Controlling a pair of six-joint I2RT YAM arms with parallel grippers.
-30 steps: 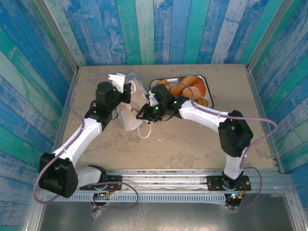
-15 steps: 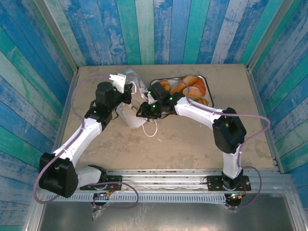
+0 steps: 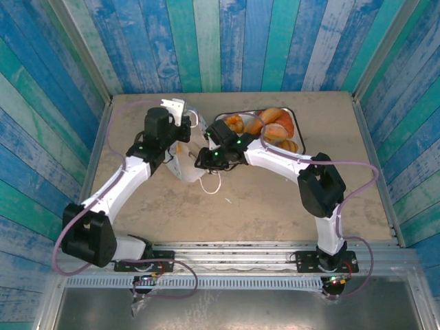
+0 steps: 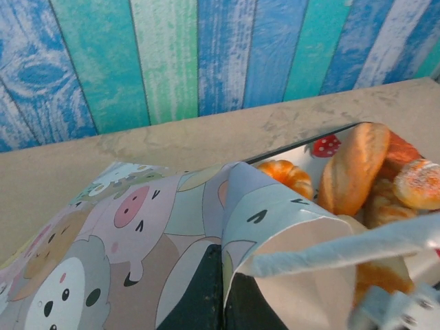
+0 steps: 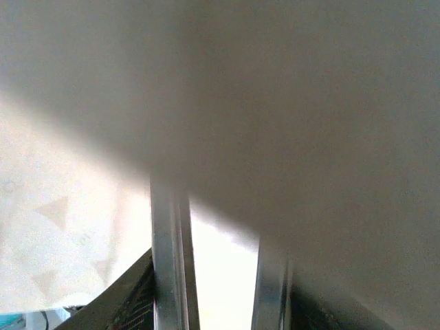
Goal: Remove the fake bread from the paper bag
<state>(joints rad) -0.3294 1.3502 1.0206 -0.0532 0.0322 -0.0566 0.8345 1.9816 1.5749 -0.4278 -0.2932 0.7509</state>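
Right hand (image 3: 202,159) inside paper bag (image 3: 184,169), arm outstretched

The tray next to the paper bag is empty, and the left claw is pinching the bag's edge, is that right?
Not empty. The top external view shows the tray next to the paper bag holding several pieces of fake bread. The rest stands: the left claw is pinching the bag's edge.
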